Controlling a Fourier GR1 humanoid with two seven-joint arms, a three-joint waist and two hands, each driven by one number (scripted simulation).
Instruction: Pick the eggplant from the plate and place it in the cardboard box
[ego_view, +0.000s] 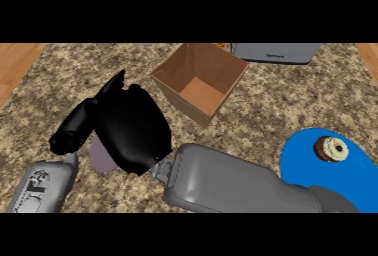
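Note:
The open cardboard box (198, 82) stands at the top centre of the counter, tilted, its inside bare. My right hand (131, 125) is raised just left of the box, its back toward me, with the grey forearm crossing in from the lower right. A dull purple piece, the eggplant (100, 159), sticks out under the hand's lower left edge; the hand is curled over it and hides most of it. The blue plate (314, 167) lies at the right edge and carries a small round tan item (332, 149) with a dark rim. My left hand (74, 129) rests at the left, holding nothing.
A grey appliance (277, 52) sits behind the box at the top right. The speckled counter top is bordered by wooden strips at the far left (18, 65) and far right.

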